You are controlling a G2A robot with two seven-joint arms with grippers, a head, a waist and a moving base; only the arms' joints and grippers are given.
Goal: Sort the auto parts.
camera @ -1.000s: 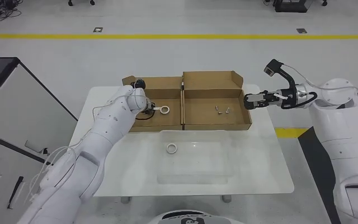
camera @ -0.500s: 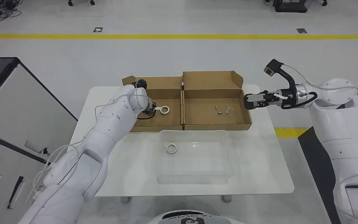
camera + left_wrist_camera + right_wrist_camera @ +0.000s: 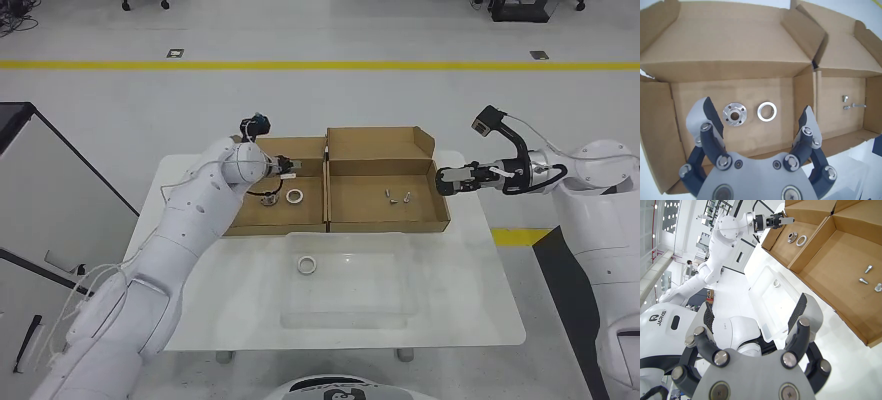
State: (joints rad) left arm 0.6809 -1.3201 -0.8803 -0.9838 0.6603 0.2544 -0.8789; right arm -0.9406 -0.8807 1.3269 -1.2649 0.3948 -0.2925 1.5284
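Observation:
Two open cardboard boxes stand side by side. The left box holds a metal flange and a metal ring, lying side by side on its floor. My left gripper hovers open above them with nothing between its fingers; in the top view it hangs over the box's far half. In the right box lie three small bolts. My right gripper is open and holds nothing; it sits just outside that box's right wall.
A clear plastic tray sits in front of the boxes with one ring inside it. White table surrounds the tray. Upright box flaps rise at the far side.
My left gripper has risen from the left box's floor and drawn back toward the far side, uncovering the flange beside the ring. The right arm has not moved.

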